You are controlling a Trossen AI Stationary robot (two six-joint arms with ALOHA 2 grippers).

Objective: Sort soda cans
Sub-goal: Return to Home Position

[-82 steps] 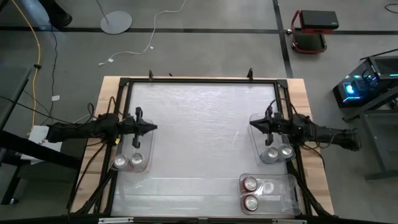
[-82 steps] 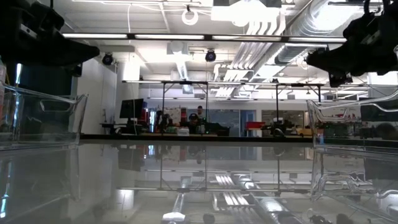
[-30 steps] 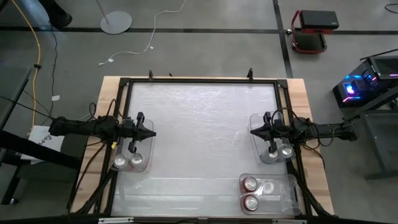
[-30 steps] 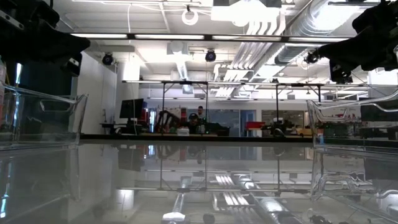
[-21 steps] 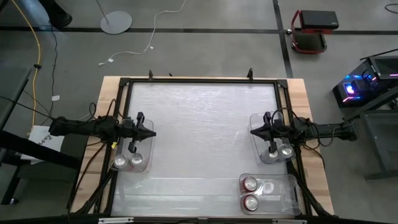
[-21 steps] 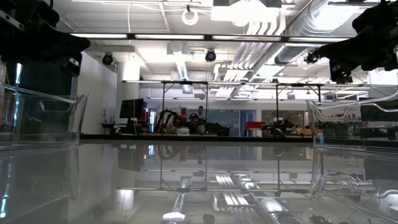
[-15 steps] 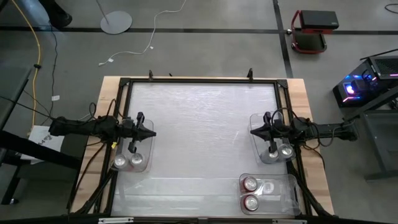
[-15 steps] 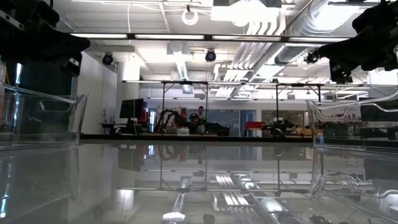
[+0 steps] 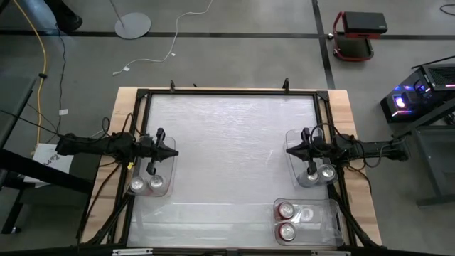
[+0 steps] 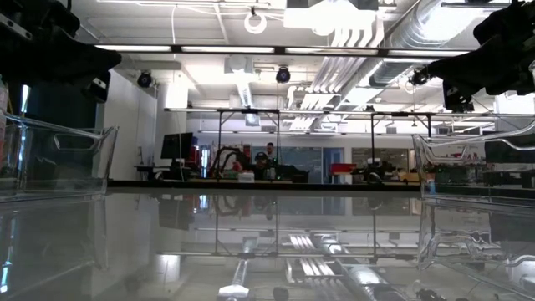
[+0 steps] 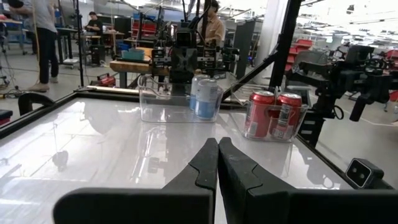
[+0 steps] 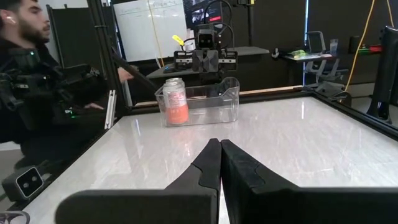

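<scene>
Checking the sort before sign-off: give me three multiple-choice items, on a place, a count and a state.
1. The two red cylindrical soda cans stand: A. loose, outside any tray; B. in the clear plastic tray at the high view's lower right; C. stacked on each other.
2. Soda cans in all: A. four; B. six; C. eight.
3. Left end effector and right end effector are: A. shut, empty; B. open; C. holding cans.
B: red tops inside it. B: six tops show from above. A: fingers pressed together, nothing between.
</scene>
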